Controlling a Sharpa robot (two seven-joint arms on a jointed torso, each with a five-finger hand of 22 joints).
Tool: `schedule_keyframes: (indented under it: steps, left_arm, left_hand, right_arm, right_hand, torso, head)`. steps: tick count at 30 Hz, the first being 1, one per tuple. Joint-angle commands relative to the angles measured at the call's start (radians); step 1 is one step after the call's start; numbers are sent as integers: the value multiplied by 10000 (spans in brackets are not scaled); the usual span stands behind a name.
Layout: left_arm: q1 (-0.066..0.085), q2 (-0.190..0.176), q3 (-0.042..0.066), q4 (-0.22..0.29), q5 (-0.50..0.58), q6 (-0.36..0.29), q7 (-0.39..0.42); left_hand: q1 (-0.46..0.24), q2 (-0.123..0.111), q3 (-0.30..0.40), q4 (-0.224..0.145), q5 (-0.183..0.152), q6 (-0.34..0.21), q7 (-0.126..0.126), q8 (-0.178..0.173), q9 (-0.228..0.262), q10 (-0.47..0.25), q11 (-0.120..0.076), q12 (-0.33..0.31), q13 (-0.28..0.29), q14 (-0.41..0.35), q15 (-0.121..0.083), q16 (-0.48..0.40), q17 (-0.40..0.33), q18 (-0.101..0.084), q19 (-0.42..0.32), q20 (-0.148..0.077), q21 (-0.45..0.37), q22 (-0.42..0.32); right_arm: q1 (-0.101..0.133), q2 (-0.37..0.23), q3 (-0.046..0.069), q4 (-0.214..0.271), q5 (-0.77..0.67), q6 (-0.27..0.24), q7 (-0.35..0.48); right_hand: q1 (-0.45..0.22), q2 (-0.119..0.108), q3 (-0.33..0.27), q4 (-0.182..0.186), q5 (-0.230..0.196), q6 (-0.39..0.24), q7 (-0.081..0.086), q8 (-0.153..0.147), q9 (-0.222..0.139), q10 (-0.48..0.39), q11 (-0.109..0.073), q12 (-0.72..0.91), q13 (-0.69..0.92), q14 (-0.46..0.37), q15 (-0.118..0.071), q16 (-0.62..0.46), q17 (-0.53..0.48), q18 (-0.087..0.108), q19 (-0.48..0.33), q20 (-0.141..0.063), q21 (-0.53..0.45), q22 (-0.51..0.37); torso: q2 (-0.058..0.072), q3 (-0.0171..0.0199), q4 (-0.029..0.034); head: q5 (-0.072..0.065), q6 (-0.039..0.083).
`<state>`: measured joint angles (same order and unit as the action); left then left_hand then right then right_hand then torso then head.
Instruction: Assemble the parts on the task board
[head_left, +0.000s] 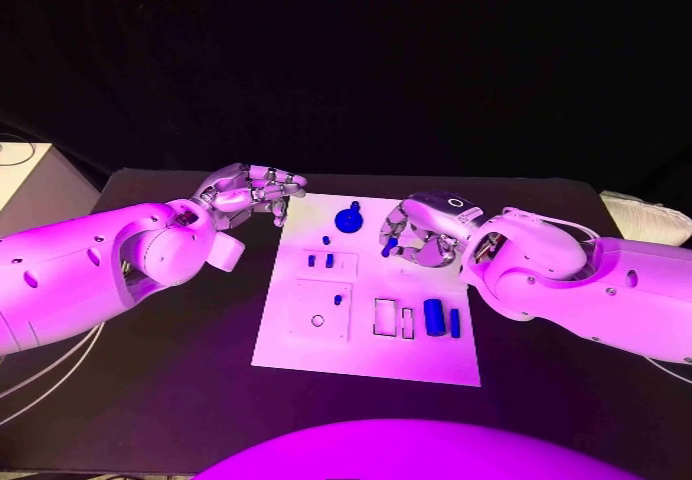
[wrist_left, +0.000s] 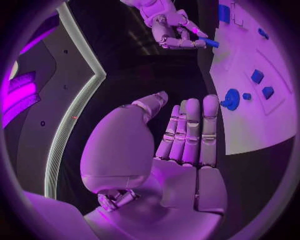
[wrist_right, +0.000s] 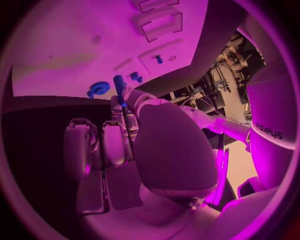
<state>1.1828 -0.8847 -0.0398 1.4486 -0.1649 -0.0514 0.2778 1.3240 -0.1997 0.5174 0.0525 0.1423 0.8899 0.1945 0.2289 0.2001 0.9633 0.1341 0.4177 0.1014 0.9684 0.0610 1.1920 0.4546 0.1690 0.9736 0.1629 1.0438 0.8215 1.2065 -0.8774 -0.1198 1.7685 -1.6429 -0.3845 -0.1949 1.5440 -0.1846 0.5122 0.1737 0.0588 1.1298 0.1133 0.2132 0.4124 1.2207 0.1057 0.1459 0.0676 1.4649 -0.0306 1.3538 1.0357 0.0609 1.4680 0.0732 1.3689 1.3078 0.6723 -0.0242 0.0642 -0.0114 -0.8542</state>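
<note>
The white task board (head_left: 289, 345) lies in the middle of the black table. My right hand (head_left: 421, 232) hovers over its far right part and pinches a short blue peg (head_left: 387, 250) between thumb and finger; the peg (wrist_right: 119, 85) points down from the fingertips, and the left wrist view also shows this hand (wrist_left: 170, 29) with the peg (wrist_left: 209, 42). A blue round knob (head_left: 348, 217) sits on the board's far end, just left of that hand. My left hand (head_left: 253, 192) hangs beyond the board's far left corner, fingers (wrist_left: 190, 132) stretched out, holding nothing.
On the board stand three small blue pegs (head_left: 320, 260), a tiny blue piece (head_left: 339, 298), and two larger blue cylinders (head_left: 443, 320) beside a rectangular frame slot (head_left: 387, 316). A pale box (head_left: 29, 180) stands past the table's left edge.
</note>
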Motion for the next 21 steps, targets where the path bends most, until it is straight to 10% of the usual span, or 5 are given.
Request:
schedule_keyframes:
  steps: [1,21]
  left_arm:
    - [1,43,7,17,69,19,23]
    - [-3,177,6,3,86,58,34]
  left_hand:
    - [35,43,18,61,6,-70,-9,-10,-10,-70,-20,39,11,-8,33,66,18,69,-71,-24,-41,-10]
    - [35,43,18,61,6,-70,-9,-10,-10,-70,-20,39,11,-8,33,66,18,69,-71,-24,-41,-10]
  right_arm:
    - [-39,260,-15,203,-191,-36,91]
    - [-950,2193,-225,-74,-665,-4,500]
  right_hand:
    - [-155,27,60,-21,50,-41,29,32,12,661,-610,-23,164,101,-34,40,-16,-92,174,-55,36,622]
    - [-303,-24,211,-125,58,-130,59,14,43,653,-582,-132,179,83,-14,10,-83,-69,131,-42,-53,546]
  torso:
    - [3,22,-36]
    - [11,9,1]
  head:
    - [71,-3]
    - [392,-68]
